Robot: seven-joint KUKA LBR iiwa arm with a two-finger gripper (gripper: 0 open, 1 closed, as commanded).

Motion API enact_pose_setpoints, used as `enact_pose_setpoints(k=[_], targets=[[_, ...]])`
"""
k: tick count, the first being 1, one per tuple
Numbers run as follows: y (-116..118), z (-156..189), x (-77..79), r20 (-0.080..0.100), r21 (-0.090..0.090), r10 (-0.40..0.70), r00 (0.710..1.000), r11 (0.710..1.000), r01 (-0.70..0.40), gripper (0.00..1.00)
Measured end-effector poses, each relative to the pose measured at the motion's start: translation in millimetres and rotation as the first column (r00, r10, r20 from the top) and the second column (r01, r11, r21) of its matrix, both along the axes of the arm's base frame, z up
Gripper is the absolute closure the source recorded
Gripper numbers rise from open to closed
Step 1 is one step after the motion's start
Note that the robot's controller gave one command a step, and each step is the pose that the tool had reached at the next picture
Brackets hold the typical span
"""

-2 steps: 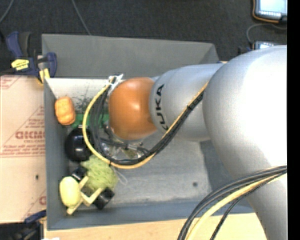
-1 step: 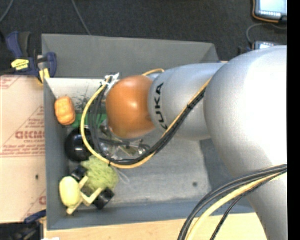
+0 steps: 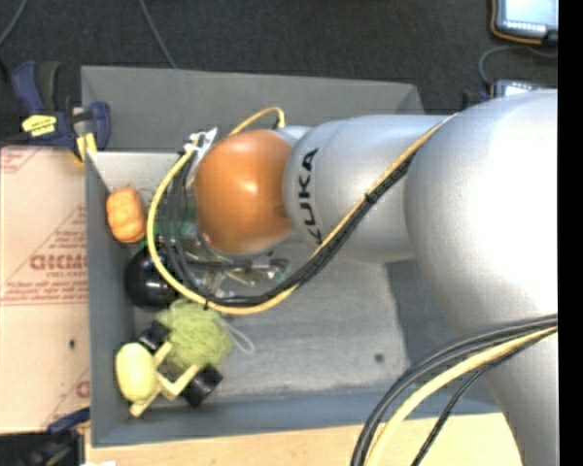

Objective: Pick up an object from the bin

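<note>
My gripper [image 3: 231,270] reaches down into the left half of the bin, its body partly showing below the wrist. A shiny black round thing [image 3: 146,281] lies just to its left. A fuzzy green ball [image 3: 198,331] sits right in front of it, toward the bin's near side. An orange lumpy thing [image 3: 125,214] rests against the left wall, a little farther from it.
A pale yellow rounded thing [image 3: 135,372] with a stick-like part lies in the near left corner, next to small black pieces [image 3: 203,382]. The arm's wide body covers the bin's right and far side. Cables loop around the wrist.
</note>
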State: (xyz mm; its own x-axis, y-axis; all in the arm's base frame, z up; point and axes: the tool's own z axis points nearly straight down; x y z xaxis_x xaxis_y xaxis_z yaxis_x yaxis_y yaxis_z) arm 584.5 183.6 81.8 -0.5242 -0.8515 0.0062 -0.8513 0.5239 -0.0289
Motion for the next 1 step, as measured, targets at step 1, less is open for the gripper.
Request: enact_pose_setpoints(k=[1], targets=[[18.4,12.6,6.8,-0.005,-0.010,-0.099,0.995,0.995,0.099,1.00]])
